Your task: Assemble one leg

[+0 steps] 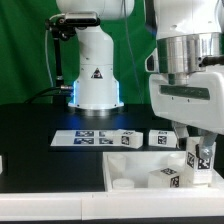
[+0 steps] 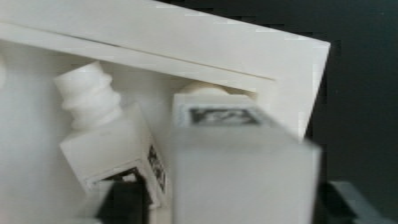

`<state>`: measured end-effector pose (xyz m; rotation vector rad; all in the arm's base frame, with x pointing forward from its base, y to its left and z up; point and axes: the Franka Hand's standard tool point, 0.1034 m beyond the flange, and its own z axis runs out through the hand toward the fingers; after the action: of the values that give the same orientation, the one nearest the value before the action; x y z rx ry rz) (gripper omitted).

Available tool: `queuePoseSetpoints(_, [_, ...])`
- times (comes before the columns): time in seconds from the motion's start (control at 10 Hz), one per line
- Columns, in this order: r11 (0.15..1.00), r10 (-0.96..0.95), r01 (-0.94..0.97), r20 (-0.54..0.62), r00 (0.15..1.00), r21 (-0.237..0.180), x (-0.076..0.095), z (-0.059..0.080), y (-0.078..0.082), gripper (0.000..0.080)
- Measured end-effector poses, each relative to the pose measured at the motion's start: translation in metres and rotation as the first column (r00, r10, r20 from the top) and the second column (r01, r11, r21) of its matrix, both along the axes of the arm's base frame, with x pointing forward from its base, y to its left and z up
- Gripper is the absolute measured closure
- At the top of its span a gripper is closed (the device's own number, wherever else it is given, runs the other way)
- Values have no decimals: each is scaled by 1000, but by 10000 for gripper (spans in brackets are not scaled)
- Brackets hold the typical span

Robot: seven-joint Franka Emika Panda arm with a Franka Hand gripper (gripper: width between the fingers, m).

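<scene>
Exterior view: we see a black counter (image 1: 30,125) in front of a green curtain (image 1: 30,40). The arm's white base (image 1: 95,70) stands at the back of it, with a blue glow (image 1: 75,97) low on its side. The only label we can make out on the base is a small triangular warning sign (image 1: 97,74), and we cannot read any words on it. The marker board (image 1: 70,138) lies flat on the counter in front of the base, its black-and-white tags facing up.

A large flat white panel (image 1: 135,168) fills the near edge of the counter, with a round hole (image 1: 122,183) towards the exterior view's left.

The hand (image 1: 197,145) hangs over the panel's corner at the exterior view's right. Its fingers are partly open around the leg (image 1: 202,158), which stands upright with a tag facing the camera. We cannot tell whether the leg's lower end touches the panel. A second leg (image 1: 168,177) lies on the panel just beside it, and a third leg (image 1: 160,137) lies on the counter behind, near the end of the marker board.

In the wrist view, the leg (image 2: 231,160) fills the middle, and the tag (image 2: 222,116) near its end is too blurred to read. A dark finger (image 2: 121,200) sits against one side of it. Next to it we see the ridged white peg (image 2: 89,95) of another leg, lying on the panel (image 2: 214,50).
</scene>
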<state>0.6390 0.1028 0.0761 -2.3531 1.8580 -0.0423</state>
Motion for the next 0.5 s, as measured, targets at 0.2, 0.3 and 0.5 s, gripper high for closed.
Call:
queuePoseSetpoints(0.2, [956,288,-287,9,958,-65,2,3,4,171])
queuePoseSetpoints(0.3, [872,483,-479,11,876,-99,5,4,4,171])
queuePoseSetpoints(0.5, [747,657,-654,-17,754,-114,3,2,16,151])
